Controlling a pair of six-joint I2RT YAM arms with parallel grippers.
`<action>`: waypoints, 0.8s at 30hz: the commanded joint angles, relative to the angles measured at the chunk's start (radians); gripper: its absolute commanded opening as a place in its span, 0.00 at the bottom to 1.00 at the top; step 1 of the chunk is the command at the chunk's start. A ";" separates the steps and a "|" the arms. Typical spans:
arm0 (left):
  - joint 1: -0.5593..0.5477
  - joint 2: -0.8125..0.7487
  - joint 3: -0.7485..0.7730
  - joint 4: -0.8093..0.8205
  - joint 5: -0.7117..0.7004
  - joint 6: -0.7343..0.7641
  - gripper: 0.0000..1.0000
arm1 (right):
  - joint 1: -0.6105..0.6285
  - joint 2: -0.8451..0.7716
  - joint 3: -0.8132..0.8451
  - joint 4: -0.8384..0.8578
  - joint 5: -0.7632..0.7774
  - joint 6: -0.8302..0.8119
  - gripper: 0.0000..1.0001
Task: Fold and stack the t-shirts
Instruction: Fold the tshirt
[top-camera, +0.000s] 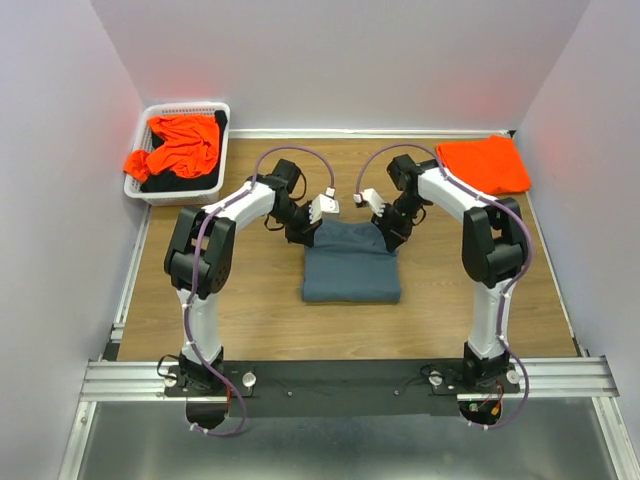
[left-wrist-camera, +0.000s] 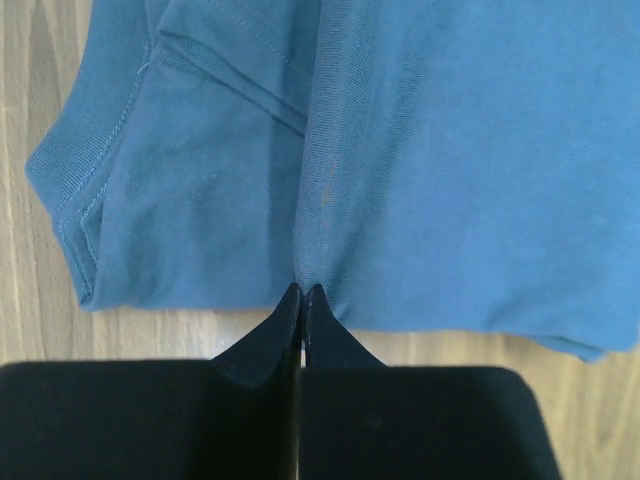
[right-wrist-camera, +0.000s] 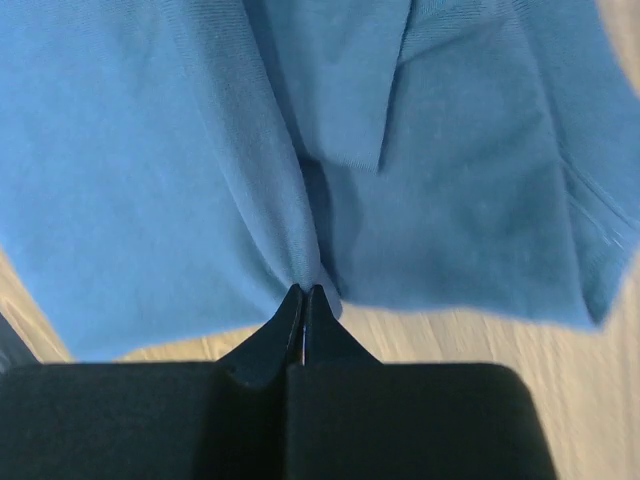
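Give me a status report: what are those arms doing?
Left gripper, right gripper: both shut, pinching left and right sides of blue-grey t-shirt. Partly folded, mid-table. Nothing in the way; folded orange t-shirt far right, more in basket far left.

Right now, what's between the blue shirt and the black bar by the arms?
Only bare wooden table lies between the blue shirt and the black bar; the top view shows it.
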 joint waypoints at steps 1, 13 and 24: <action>0.007 0.016 -0.016 0.079 -0.013 -0.009 0.08 | -0.007 0.052 0.001 0.045 -0.047 0.062 0.00; -0.030 -0.225 -0.337 0.070 0.033 0.046 0.16 | 0.004 -0.172 -0.344 0.087 -0.226 0.216 0.21; -0.137 -0.422 -0.259 0.058 0.099 0.020 0.54 | -0.050 -0.184 -0.093 0.050 -0.412 0.446 0.41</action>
